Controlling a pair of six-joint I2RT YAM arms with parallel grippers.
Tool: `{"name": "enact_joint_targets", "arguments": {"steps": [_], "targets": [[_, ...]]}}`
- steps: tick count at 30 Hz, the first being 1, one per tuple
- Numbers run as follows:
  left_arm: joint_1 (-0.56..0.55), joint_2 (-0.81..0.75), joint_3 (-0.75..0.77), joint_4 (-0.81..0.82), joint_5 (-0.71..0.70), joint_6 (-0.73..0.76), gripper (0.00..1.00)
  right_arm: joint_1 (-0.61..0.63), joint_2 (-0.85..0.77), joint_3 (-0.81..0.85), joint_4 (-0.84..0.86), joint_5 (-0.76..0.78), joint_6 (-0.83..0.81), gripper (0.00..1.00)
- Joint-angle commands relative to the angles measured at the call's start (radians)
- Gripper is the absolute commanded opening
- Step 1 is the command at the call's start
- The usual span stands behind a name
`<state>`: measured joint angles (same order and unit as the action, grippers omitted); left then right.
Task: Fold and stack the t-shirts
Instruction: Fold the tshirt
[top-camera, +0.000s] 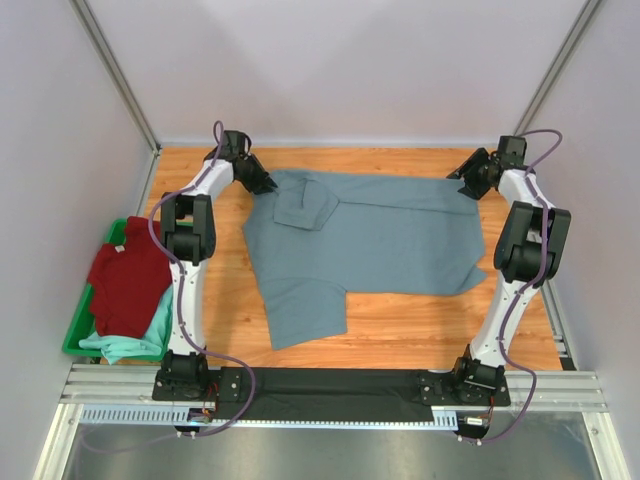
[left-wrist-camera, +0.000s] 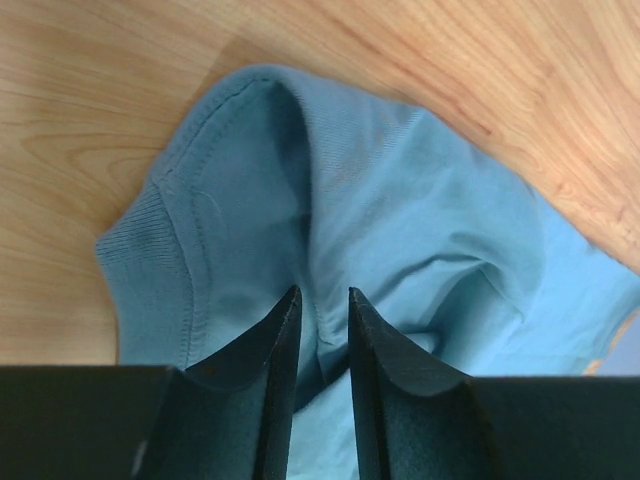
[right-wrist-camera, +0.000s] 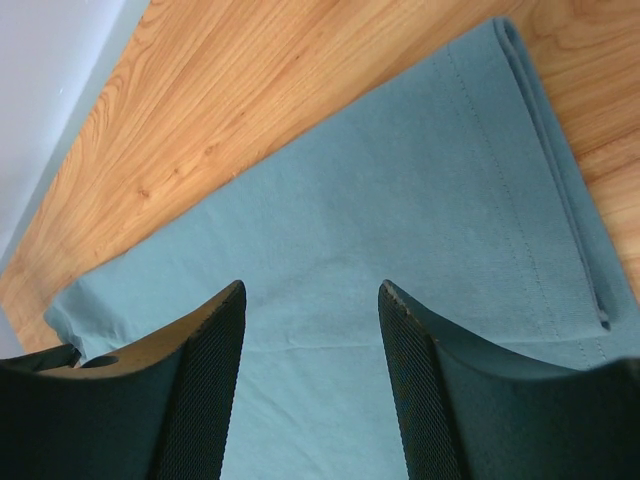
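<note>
- Grey-blue t-shirt (top-camera: 370, 240) lies mid-frame, long axis running left-right.
- Left gripper (left-wrist-camera: 322, 292), upper left, jaws part open over its neck end.
- Right gripper (right-wrist-camera: 312, 290), upper right, gapes empty above the hem corner.

three t-shirts: one grey-blue tee (top-camera: 380, 240), one dark red tee (top-camera: 128, 275), one mint-green tee (top-camera: 130, 346). one green bin (top-camera: 78, 320), one table (top-camera: 400, 330). two grippers: left gripper (left-wrist-camera: 320, 292), right gripper (right-wrist-camera: 312, 285).

Matt grey-blue cloth t-shirt (top-camera: 390, 240) on smooth, grained wooden table (top-camera: 420, 330).
</note>
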<state>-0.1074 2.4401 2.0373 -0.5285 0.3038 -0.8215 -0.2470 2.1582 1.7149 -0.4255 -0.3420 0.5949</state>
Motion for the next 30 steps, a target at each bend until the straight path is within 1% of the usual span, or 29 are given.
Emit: {"name": "enact_joint_targets", "arguments": {"steps": [1, 4, 8, 12, 13, 16, 18, 19, 22, 24, 25, 30], "targets": [[-0.008, 0.008, 0.003, -0.01, -0.02, -0.027, 0.32, -0.011, -0.028, -0.005, 0.044, 0.006, -0.026, 0.57], [-0.011, 0.016, 0.004, 0.005, -0.026, -0.03, 0.32, -0.018, -0.032, -0.015, 0.05, 0.005, -0.026, 0.57], [-0.011, 0.053, 0.055, -0.008, -0.028, -0.03, 0.26, -0.023, -0.035, -0.023, 0.05, 0.001, -0.027, 0.57], [-0.014, 0.059, 0.072, -0.005, -0.032, -0.024, 0.21, -0.021, -0.034, -0.026, 0.047, 0.003, -0.032, 0.57], [-0.015, 0.06, 0.083, -0.007, -0.037, -0.019, 0.18, -0.023, -0.034, -0.024, 0.044, 0.001, -0.03, 0.57], [-0.015, 0.066, 0.113, -0.031, -0.045, 0.004, 0.13, -0.023, -0.029, -0.023, 0.044, -0.005, -0.029, 0.57], [-0.015, 0.065, 0.119, -0.044, -0.051, 0.018, 0.14, -0.023, -0.026, -0.023, 0.041, -0.005, -0.029, 0.57], [-0.015, 0.062, 0.12, -0.044, -0.049, 0.019, 0.19, -0.023, -0.027, -0.024, 0.039, -0.005, -0.032, 0.57], [-0.015, 0.063, 0.118, -0.041, -0.048, 0.013, 0.22, -0.021, -0.031, -0.029, 0.042, -0.003, -0.037, 0.57], [-0.017, 0.065, 0.118, -0.038, -0.043, 0.005, 0.21, -0.023, -0.031, -0.029, 0.037, -0.002, -0.04, 0.57], [-0.017, 0.063, 0.119, -0.036, -0.04, 0.002, 0.17, -0.024, -0.031, -0.028, 0.039, -0.003, -0.04, 0.57], [-0.031, 0.06, 0.13, -0.03, -0.049, 0.018, 0.16, -0.028, -0.032, -0.024, 0.037, -0.003, -0.043, 0.57]]}}
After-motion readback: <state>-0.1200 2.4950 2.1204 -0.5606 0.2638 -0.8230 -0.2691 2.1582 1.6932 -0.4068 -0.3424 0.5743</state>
